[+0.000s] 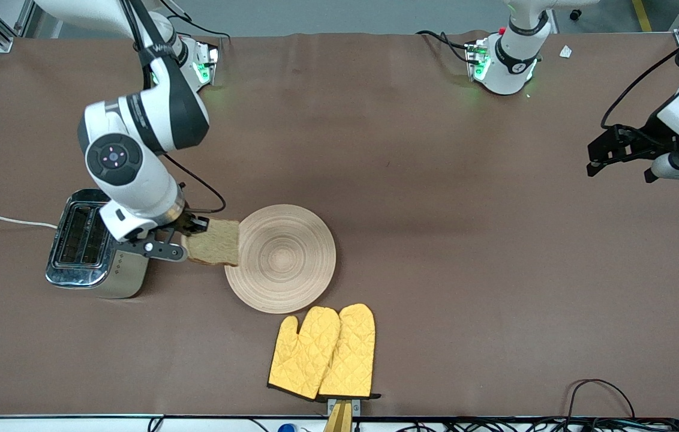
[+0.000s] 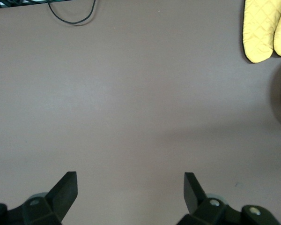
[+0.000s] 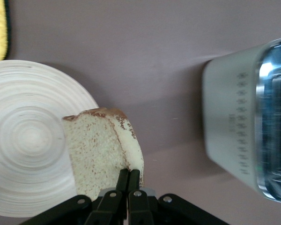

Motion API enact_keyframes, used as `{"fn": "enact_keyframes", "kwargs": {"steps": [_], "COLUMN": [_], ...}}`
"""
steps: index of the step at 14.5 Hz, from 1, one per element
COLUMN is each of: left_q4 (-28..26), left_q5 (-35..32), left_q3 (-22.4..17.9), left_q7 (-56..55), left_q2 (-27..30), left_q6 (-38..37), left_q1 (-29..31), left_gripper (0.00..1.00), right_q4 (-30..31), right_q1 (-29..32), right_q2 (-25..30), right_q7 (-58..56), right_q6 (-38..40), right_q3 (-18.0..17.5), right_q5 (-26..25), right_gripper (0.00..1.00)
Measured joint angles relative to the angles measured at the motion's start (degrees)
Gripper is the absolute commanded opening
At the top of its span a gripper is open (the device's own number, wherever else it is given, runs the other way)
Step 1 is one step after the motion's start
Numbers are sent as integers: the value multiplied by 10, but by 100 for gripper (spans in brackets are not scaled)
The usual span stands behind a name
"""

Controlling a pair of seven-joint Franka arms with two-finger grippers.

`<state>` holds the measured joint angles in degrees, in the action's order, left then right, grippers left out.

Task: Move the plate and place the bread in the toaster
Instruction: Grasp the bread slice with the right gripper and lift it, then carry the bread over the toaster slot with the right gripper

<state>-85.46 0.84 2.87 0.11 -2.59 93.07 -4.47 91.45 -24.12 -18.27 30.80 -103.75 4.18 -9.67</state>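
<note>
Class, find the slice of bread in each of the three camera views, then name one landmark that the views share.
Front view: the bread is held by the right gripper, between the toaster and the plate.
Left wrist view: not in it.
Right wrist view: the bread overlaps the plate's rim.
Shared landmark: the plate, in all three views.
</note>
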Motion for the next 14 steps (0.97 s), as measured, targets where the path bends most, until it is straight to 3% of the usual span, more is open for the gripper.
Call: {"fn": "enact_keyframes", "kwargs": {"steps": [4,9,14], "left_q4": [0,0,0], "left_q5": [0,0,0], "left_q3": [-15,16,18], "left_q7": [7,7,7], "left_q2": [0,0,0], "left_q6": [-1,-2,-2], "left_q1": [-4,28,28], "left_gripper": [100,100,100], "right_q4": [-37,-37,-21], "right_q1": [-44,-70,-72], "right_q2": [-1,-9,-42], "right_q7": [64,116,145], "right_q6": [137,243,284], "right_q3": [0,-1,0], "right_q5": [-180,-347,-450], "right_gripper": [0,0,0]}}
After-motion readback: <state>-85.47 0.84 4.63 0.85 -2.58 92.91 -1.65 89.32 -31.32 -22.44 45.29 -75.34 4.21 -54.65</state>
